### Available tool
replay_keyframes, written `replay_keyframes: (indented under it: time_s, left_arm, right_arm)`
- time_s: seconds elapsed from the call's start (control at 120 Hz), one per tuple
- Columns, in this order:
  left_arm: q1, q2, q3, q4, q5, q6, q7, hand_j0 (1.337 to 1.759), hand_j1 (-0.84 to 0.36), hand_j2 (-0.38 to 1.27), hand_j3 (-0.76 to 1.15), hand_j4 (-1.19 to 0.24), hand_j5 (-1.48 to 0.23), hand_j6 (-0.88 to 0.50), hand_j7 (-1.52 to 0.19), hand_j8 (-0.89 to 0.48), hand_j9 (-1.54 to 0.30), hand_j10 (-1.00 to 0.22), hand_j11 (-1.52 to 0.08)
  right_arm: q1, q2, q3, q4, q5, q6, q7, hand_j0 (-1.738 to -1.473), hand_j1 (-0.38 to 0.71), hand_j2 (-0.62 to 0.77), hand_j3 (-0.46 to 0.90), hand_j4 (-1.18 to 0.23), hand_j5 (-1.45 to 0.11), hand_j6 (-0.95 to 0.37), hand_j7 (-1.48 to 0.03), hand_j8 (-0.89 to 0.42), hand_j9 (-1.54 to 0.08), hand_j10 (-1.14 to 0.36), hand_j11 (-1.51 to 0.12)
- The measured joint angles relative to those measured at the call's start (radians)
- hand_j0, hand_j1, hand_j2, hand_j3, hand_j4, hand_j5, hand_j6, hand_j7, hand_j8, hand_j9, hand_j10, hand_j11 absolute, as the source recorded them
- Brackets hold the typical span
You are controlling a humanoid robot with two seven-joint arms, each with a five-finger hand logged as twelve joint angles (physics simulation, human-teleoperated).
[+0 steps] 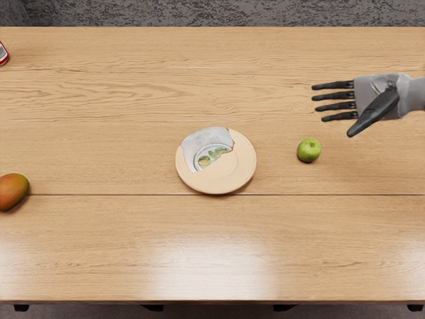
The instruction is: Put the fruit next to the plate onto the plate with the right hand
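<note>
Wooden table (pixel 133 252), plate (pixel 242 174) central, green apple (pixel 309 150) at its 3 o'clock. Right hand (pixel 362 100) at apple's 1 o'clock, spread, empty, perhaps raised. Approach step; calls next for descending and grasping.

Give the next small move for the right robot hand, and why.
Probably bring the right robot hand down toward the green apple: its fingers are spread and empty, and the apple lies apart from it, right of the plate.
</note>
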Motion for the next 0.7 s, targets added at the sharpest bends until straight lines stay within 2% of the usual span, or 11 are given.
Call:
replay_keyframes:
  time_s: [0.15, 0.258, 0.367, 0.433, 0.517, 0.617, 0.7]
  left_arm:
    - [0.000, 0.000, 0.000, 0.000, 0.000, 0.000, 0.000, 1.658, 0.34, 0.00, 0.00, -0.01, -0.01, -0.01, -0.01, -0.01, -0.01, -0.01, -0.01]
    - [0.000, 0.000, 0.000, 0.000, 0.000, 0.000, 0.000, 1.658, 0.34, 0.00, 0.00, -0.01, -0.01, -0.01, -0.01, -0.01, -0.01, -0.01, -0.01]
    - [0.000, 0.000, 0.000, 0.000, 0.000, 0.000, 0.000, 1.658, 0.34, 0.00, 0.00, -0.01, -0.01, -0.01, -0.01, -0.01, -0.01, -0.01, -0.01]
    - [0.000, 0.000, 0.000, 0.000, 0.000, 0.000, 0.000, 1.658, 0.34, 0.00, 0.00, -0.01, -0.01, -0.01, -0.01, -0.01, -0.01, -0.01, -0.01]
    - [0.000, 0.000, 0.000, 0.000, 0.000, 0.000, 0.000, 1.658, 0.34, 0.00, 0.00, -0.01, -0.01, -0.01, -0.01, -0.01, -0.01, -0.01, -0.01]
    - [0.000, 0.000, 0.000, 0.000, 0.000, 0.000, 0.000, 1.658, 0.34, 0.00, 0.00, -0.01, -0.01, -0.01, -0.01, -0.01, -0.01, -0.01, -0.01]
    - [0.000, 0.000, 0.000, 0.000, 0.000, 0.000, 0.000, 1.658, 0.34, 0.00, 0.00, -0.01, -0.01, -0.01, -0.01, -0.01, -0.01, -0.01, -0.01]
  right_arm:
    - [0.027, 0.019, -0.003, -0.004, -0.009, 0.000, 0.000, -1.658, -0.32, 0.00, 0.00, -0.02, -0.03, -0.02, -0.03, -0.02, -0.03, -0.02, -0.03]
    - [0.185, 0.034, -0.145, 0.016, -0.045, 0.000, 0.000, -1.658, -0.32, 0.00, 0.00, -0.02, -0.03, -0.02, -0.03, -0.02, -0.03, -0.02, -0.03]
    - [0.274, 0.106, -0.250, 0.052, -0.161, -0.042, 0.000, -1.658, -0.33, 0.00, 0.00, -0.02, -0.03, -0.02, -0.03, -0.02, -0.03, -0.02, -0.03]
    - [0.357, 0.163, -0.383, 0.076, -0.226, -0.165, 0.000, -1.658, -0.33, 0.00, 0.00, -0.02, -0.02, -0.02, -0.02, -0.02, -0.02, -0.02, -0.02]
    - [0.466, 0.203, -0.579, 0.113, -0.265, -0.409, 0.000, -1.658, -0.33, 0.00, 0.00, -0.02, -0.02, -0.02, -0.02, -0.02, -0.02, -0.02, -0.02]
    - [0.543, 0.284, -0.792, 0.142, -0.285, -0.715, 0.000, -1.658, -0.33, 0.00, 0.00, -0.02, -0.02, -0.02, -0.02, -0.02, -0.02, -0.02, -0.02]
    - [0.574, 0.373, -0.925, 0.154, -0.292, -0.865, 0.000, -1.658, -0.33, 0.00, 0.00, -0.02, -0.03, -0.02, -0.02, -0.02, -0.03, -0.02, -0.03]
